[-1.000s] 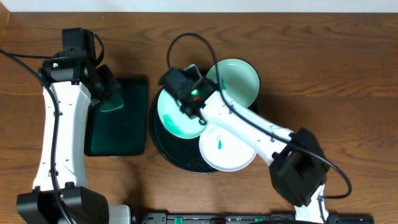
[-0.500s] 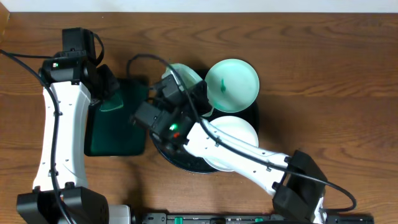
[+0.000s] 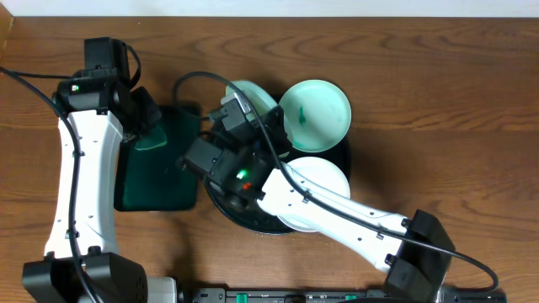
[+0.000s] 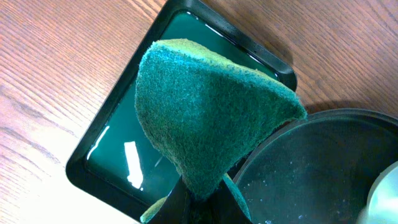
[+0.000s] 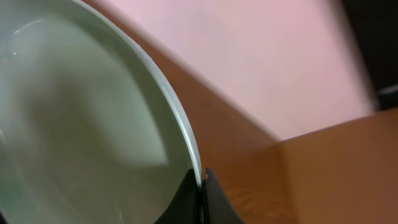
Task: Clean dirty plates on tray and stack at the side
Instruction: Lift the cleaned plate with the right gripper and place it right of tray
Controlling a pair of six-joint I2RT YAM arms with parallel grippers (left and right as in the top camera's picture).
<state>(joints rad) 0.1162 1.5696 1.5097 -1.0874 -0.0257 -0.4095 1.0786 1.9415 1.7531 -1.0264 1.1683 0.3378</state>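
Over the small rectangular black tray, with its pool of green water, the left pincer was closed on the lower corner of a green scouring sponge, which was folded into a cone. Just beside it on the brown wooden counter sat the large round black tray with a raised rim. The right pincer was clamped on the rim of a pale mint-white round plate, held tilted above the round tray's far side. A second plate, with a small teal smear at its centre, lay at the tray's far right edge. A third plate lay on its near right part, partly under the right arm.
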